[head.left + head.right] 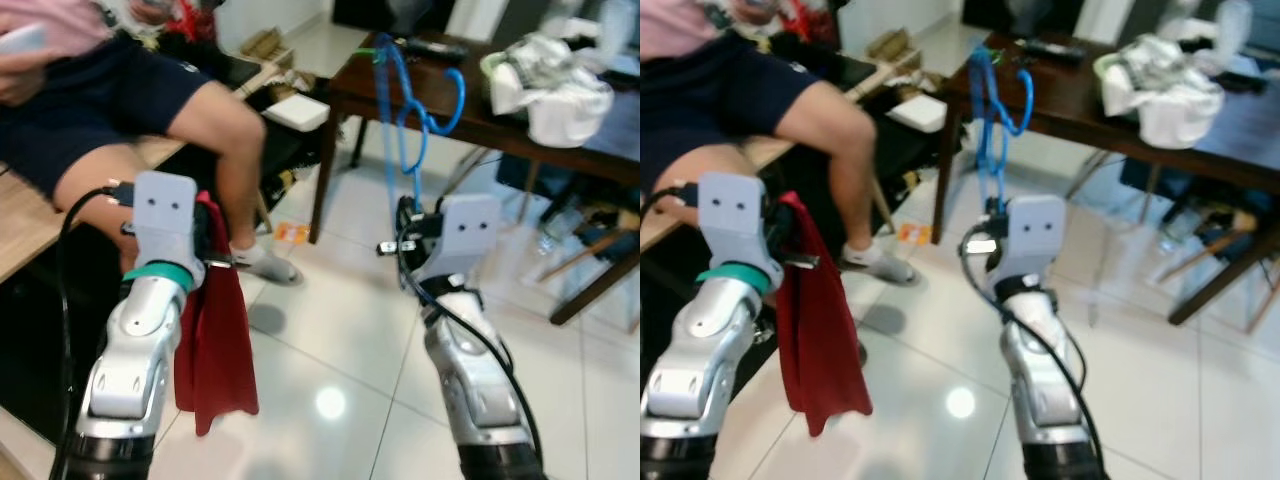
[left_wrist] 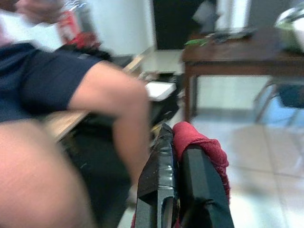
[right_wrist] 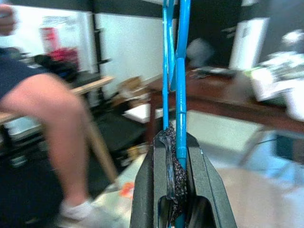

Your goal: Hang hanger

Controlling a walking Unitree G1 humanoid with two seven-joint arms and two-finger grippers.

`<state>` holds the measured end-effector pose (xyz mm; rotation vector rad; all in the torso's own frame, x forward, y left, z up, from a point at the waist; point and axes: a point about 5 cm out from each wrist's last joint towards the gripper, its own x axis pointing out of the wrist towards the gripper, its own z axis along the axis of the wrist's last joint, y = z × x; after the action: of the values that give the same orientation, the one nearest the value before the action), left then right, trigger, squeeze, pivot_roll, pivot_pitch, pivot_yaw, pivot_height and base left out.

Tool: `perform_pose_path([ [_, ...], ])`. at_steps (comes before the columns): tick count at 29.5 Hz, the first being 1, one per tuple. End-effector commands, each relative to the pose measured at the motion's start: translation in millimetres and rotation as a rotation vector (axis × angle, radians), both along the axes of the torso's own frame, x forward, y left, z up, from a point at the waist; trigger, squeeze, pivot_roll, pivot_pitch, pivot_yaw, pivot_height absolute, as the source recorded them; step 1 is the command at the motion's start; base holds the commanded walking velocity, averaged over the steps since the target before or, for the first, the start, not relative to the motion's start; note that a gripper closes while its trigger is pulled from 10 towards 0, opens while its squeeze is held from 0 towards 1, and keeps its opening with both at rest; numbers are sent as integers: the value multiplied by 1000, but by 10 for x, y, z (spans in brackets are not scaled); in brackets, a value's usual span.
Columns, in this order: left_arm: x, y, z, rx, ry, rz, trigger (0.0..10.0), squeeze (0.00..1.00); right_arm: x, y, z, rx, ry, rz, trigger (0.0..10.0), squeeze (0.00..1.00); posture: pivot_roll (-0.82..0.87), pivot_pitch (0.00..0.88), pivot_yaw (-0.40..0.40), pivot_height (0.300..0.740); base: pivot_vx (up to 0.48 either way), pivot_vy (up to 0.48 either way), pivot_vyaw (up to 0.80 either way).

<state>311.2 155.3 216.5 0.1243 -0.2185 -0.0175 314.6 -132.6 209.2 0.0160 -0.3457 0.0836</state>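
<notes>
Clamping the thin blue hanger (image 1: 412, 120) at its lower end, the right end effector (image 3: 176, 156) holds it upright in front of the dark wooden desk (image 1: 470, 120), its curved hook up by the desk edge. Left end effector (image 2: 176, 156) is pinched tight on a soft red cloth (image 1: 215, 340) that hangs limp over glossy white floor tiles (image 1: 330, 380), beside a seated person's bare leg (image 1: 230, 150).

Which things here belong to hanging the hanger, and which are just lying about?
For the job:
blue plastic hanger, clamped in the right gripper
red cloth, pinched in the left gripper

Lying about:
dark wooden table
crumpled white cloth
seated person's leg
</notes>
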Motion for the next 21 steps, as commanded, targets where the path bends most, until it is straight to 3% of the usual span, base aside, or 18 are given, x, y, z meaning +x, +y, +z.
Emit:
perform_pose_path([
  [1,-15,5,12,12,-3,5,10000,0,-11,23,-25,11,10,8,10000,0,-2,45,37,740,0,0,-800],
  [10,-9,-21,-20,-10,50,-22,10000,0,-4,13,-20,15,13,1,10000,0,-1,46,38,740,0,0,-800],
  [21,-43,-75,4,-36,26,-62,10000,0,10,-18,-25,17,19,-10,10000,0,0,51,37,740,0,0,-800],
])
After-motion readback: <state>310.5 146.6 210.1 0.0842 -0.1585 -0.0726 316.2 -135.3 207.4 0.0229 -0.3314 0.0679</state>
